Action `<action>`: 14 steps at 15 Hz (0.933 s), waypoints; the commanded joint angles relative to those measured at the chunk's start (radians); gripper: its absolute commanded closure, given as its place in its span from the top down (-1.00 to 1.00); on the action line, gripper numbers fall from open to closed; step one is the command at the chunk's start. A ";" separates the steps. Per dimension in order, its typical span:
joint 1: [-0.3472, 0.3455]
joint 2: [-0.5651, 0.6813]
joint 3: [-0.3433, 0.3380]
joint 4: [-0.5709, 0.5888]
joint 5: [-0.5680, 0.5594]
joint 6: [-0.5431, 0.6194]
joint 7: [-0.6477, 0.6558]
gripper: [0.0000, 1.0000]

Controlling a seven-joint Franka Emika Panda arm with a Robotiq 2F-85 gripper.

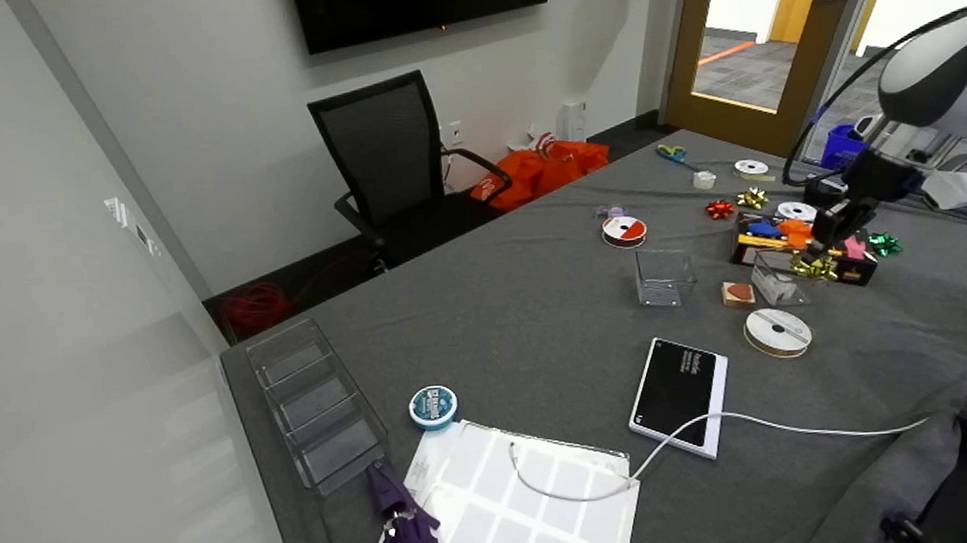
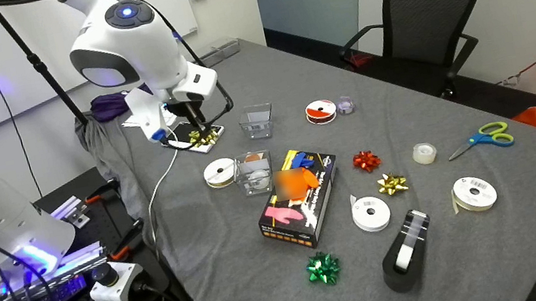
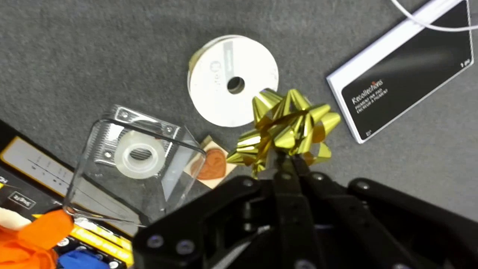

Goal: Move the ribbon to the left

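**The claw point(image 3: 288, 164) holds a gold bow point(image 3: 285, 136) up over the table point(image 1: 496, 322)**

The claw is squeezed tight on the gold bow, which hangs in the air above the table. This bow is most likely the "ribbon" the job means. The claw pinches just one bit of it, perhaps so the loops don't get squashed. It is probably held up so it can pass over things without bumping them.

In the wrist view, the bow is the middle of the clock. A white spool point(image 3: 216, 84) lies near 10 o'clock, an ink pad point(image 3: 407, 78) at 2, a stamp point(image 3: 214, 164) at 8. Past the stamp stands a clear tub point(image 3: 80, 172) with a tape roll point(image 3: 123, 153) in it, maybe so the roll can't roll off. The spool lies flat, likely for the same reason.

An exterior view shows four bows: the held one, a small gold one point(image 2: 392, 183), a red one point(image 2: 366, 160) and a green one point(image 2: 323, 268). Four spools point(image 2: 313, 108) and two tubs point(image 2: 258, 131) show. There is one glove box point(image 2: 313, 203), one tape holder point(image 2: 407, 253) and one pair of scissors point(image 2: 478, 138).
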State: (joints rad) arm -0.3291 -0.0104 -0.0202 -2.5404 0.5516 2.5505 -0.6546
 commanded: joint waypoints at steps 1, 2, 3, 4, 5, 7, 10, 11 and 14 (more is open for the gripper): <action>0.099 0.029 -0.046 0.047 0.094 0.023 0.045 -0.99; 0.119 0.045 -0.047 0.070 0.132 0.031 0.057 -0.99; 0.137 0.064 -0.046 0.095 0.162 0.041 0.077 -0.99; 0.150 0.082 -0.043 0.117 0.189 0.054 0.091 -0.99; 0.162 0.108 -0.038 0.147 0.214 0.068 0.113 -0.99; 0.180 0.154 -0.027 0.203 0.258 0.102 0.150 -0.99; 0.189 0.245 -0.002 0.293 0.296 0.171 0.201 -0.99; 0.194 0.276 0.003 0.321 0.303 0.196 0.218 -0.99; 0.214 0.366 0.001 0.407 0.294 0.266 0.298 -0.99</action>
State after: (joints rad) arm -0.1309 0.2539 -0.0219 -2.2293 0.8293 2.7506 -0.4148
